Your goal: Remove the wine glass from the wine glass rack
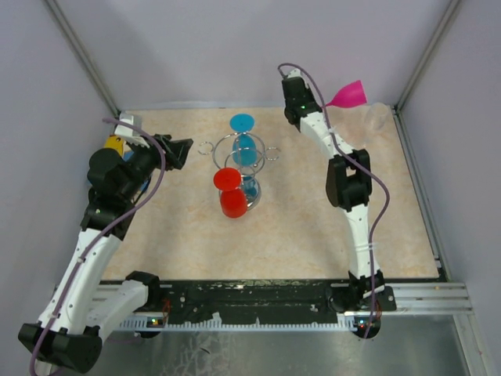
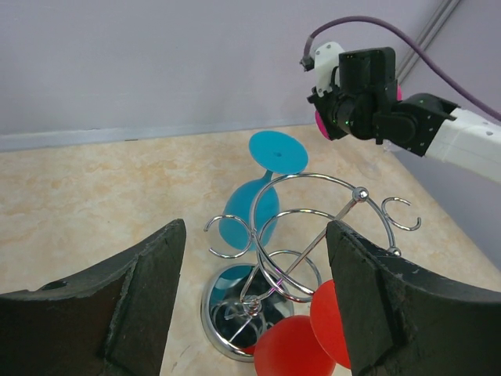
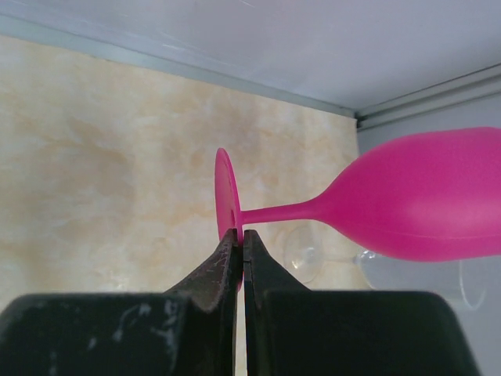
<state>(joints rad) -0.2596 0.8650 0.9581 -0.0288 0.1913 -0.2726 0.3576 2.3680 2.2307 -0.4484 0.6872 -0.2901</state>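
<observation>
The chrome wine glass rack [image 1: 249,160] stands mid-table, with a blue wine glass [image 1: 245,149] and a red wine glass [image 1: 231,193] hanging on it. My left gripper [image 1: 185,153] is open and empty, just left of the rack. In the left wrist view its fingers [image 2: 125,305] frame the rack's round base [image 2: 213,313], the blue glass [image 2: 250,210] and the red glass [image 2: 297,352]. My right gripper [image 1: 326,101] is shut on the foot of a pink wine glass [image 1: 350,94], held in the air at the back right, clear of the rack. The right wrist view shows the gripper [image 3: 241,239] pinching the pink glass [image 3: 423,196].
A clear wine glass [image 1: 377,117] stands upright on the table at the back right corner, below the pink glass; it also shows in the right wrist view [image 3: 313,254]. A yellow object [image 1: 114,143] sits behind the left arm. Grey walls enclose the table.
</observation>
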